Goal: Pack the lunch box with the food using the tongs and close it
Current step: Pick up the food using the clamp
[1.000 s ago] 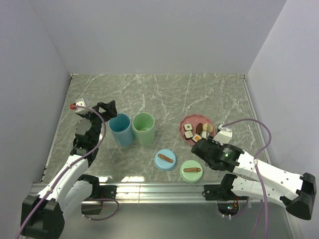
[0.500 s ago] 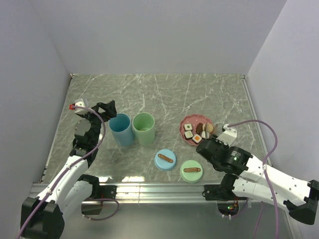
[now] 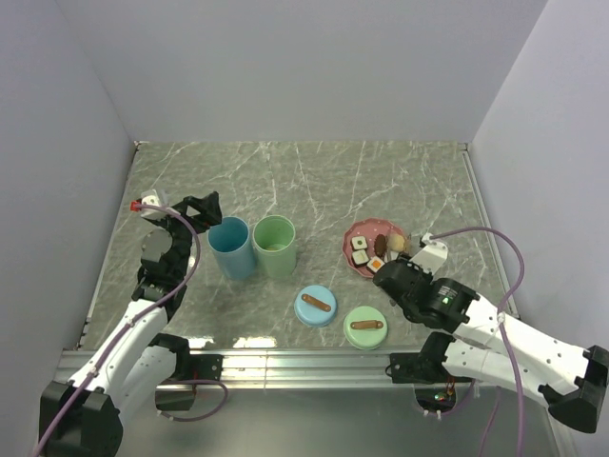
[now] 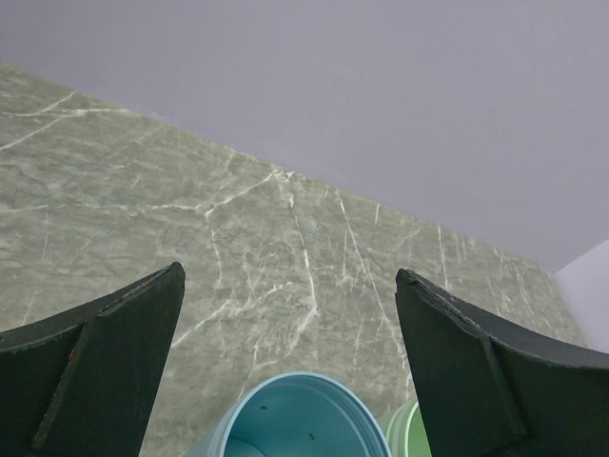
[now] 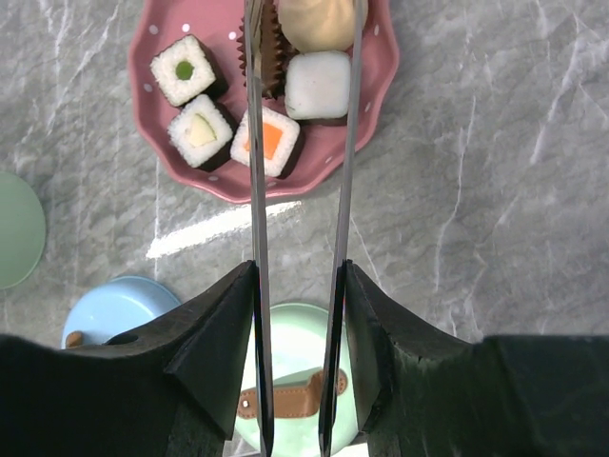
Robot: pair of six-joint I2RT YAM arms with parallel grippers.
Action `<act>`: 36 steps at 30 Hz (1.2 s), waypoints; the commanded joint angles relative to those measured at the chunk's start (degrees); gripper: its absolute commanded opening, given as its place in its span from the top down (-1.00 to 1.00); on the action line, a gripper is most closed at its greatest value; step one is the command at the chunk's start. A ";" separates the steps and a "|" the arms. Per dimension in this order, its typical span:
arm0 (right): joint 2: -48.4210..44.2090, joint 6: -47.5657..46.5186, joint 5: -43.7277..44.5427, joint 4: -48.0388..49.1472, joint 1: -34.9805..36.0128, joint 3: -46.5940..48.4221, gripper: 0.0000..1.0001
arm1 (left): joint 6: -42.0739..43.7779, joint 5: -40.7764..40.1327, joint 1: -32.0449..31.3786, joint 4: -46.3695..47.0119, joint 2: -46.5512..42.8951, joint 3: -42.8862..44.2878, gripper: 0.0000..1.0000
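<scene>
My right gripper [image 5: 300, 267] is shut on the tongs [image 5: 255, 190], one slim metal arm pressed against each finger. The arms run up over the pink dotted plate [image 5: 376, 86] and flank a round cream-brown ball [image 5: 319, 19]; their tips are cut off by the frame edge. On the plate lie sushi squares with a green centre [image 5: 187, 69], a pale yellow centre [image 5: 202, 131] and an orange top [image 5: 268, 141], plus a plain white piece [image 5: 319, 84]. The lunch box is a blue cup [image 3: 231, 248] and a green cup [image 3: 275, 246], both uncovered. My left gripper [image 4: 287, 273] hangs open above the blue cup [image 4: 295, 419].
A blue lid [image 3: 316, 306] and a green lid [image 3: 365, 326], each with a brown strap, lie on the marble table in front of the cups. In the right wrist view the green lid [image 5: 295, 381] sits right below my fingers. White walls close in the table on three sides.
The right arm has lifted its gripper with the tongs slightly, staying near the plate's lower right edge. The left arm has not moved.
</scene>
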 commanded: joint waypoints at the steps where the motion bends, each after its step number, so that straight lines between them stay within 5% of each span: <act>1: -0.20 -3.46 -0.92 5.51 -2.90 -1.60 0.03 | -0.89 0.81 0.34 1.21 -1.04 -0.46 -0.99; 12: 0.77 -4.52 -3.47 5.51 -4.84 -2.22 0.07 | -0.97 0.55 0.34 1.30 -2.01 -0.81 -0.99; 23: 5.34 -6.89 -3.83 7.89 -4.93 -0.20 0.75 | -1.06 0.63 0.34 0.86 -2.27 -0.81 -0.99; 36: 9.64 -14.09 1.80 7.10 -4.93 12.45 0.89 | -0.97 0.11 0.34 0.69 -1.92 -0.63 -0.99</act>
